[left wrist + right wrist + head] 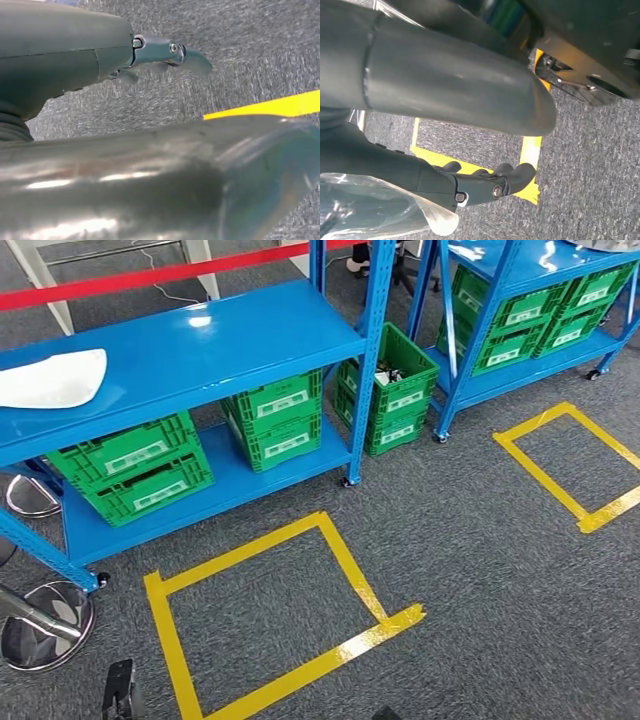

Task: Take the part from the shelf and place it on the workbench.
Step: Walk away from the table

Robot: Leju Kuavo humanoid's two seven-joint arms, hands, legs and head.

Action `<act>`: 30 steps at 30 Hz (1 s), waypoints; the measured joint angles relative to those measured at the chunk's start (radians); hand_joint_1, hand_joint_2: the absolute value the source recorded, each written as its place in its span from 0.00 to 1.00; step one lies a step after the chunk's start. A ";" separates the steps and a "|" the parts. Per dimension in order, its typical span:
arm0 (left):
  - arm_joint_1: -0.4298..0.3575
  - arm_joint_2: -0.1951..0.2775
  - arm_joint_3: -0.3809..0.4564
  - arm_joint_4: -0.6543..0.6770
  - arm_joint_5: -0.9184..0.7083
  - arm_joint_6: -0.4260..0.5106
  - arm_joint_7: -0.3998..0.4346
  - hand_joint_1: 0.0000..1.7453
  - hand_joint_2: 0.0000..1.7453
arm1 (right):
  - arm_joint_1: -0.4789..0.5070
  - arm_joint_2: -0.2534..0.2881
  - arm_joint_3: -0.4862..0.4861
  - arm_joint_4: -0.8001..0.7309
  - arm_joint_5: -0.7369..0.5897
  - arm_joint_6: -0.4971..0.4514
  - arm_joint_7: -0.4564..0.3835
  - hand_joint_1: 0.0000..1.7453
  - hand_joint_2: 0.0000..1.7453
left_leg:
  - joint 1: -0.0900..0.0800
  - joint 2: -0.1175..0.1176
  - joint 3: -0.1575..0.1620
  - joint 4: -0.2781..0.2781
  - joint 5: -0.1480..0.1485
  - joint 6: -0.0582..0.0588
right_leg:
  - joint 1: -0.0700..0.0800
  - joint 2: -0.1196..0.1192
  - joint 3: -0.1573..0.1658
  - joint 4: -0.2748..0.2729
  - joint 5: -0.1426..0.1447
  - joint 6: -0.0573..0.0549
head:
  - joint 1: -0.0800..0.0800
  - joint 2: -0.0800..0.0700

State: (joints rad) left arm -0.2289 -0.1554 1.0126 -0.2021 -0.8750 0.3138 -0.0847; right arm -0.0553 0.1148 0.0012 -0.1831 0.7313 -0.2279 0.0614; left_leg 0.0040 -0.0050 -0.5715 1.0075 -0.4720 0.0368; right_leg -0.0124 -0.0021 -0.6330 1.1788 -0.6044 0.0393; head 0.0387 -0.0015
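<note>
My right hand (471, 185) hangs low over the grey carpet, and its fingers (516, 175) are stretched out, and it holds no part. My left hand (113, 55) also hangs over the carpet, thumb (170, 52) stretched out, with nothing in it. In the head view a blue shelf unit (189, 350) stands ahead at the left, with a white flat object (53, 378) lying on its top board.
Green crates (128, 470) (275, 420) fill the lower shelf board, and another crate (389, 390) stands on the floor between the racks. A second blue rack (528, 310) is at the right. Yellow tape squares (279, 540) (566, 460) mark the carpet. A chair base (45, 625) sits at the left.
</note>
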 joint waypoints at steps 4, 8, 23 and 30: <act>0.003 -0.001 0.001 0.000 0.005 -0.003 0.000 0.00 0.00 | 0.003 0.000 -0.001 0.000 0.000 0.001 -0.001 0.00 0.00 | -0.001 -0.003 0.004 0.002 -0.006 0.000 | 0.000 0.000 -0.055 0.065 0.023 0.004 | 0.000 0.000; 0.002 -0.001 0.001 0.000 0.007 -0.003 0.000 0.00 0.00 | 0.001 0.000 -0.002 0.000 0.000 0.001 -0.003 0.00 0.00 | -0.005 -0.006 0.009 0.011 -0.019 -0.016 | 0.002 0.003 0.046 -0.146 0.112 -0.005 | -0.001 0.000; 0.004 0.001 0.003 0.000 0.008 -0.004 0.000 0.00 0.00 | 0.002 0.000 -0.006 0.000 -0.001 0.010 -0.006 0.00 0.00 | 0.001 0.001 -0.025 0.049 0.005 -0.040 | 0.001 0.000 0.096 -0.165 0.080 -0.027 | -0.010 0.000; 0.000 0.001 0.004 0.000 0.010 -0.011 -0.002 0.00 0.00 | -0.001 0.000 -0.008 0.000 0.000 0.015 -0.009 0.00 0.00 | 0.005 0.001 -0.001 0.003 -0.002 -0.005 | 0.001 0.000 0.028 -0.040 0.010 0.006 | -0.007 0.000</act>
State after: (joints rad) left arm -0.2286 -0.1546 1.0169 -0.2022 -0.8645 0.3029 -0.0865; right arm -0.0560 0.1148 -0.0066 -0.1831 0.7313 -0.2127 0.0527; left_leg 0.0087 -0.0041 -0.5728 1.0107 -0.4736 0.0316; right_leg -0.0118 -0.0026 -0.6053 1.1392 -0.5939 0.0455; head 0.0317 -0.0015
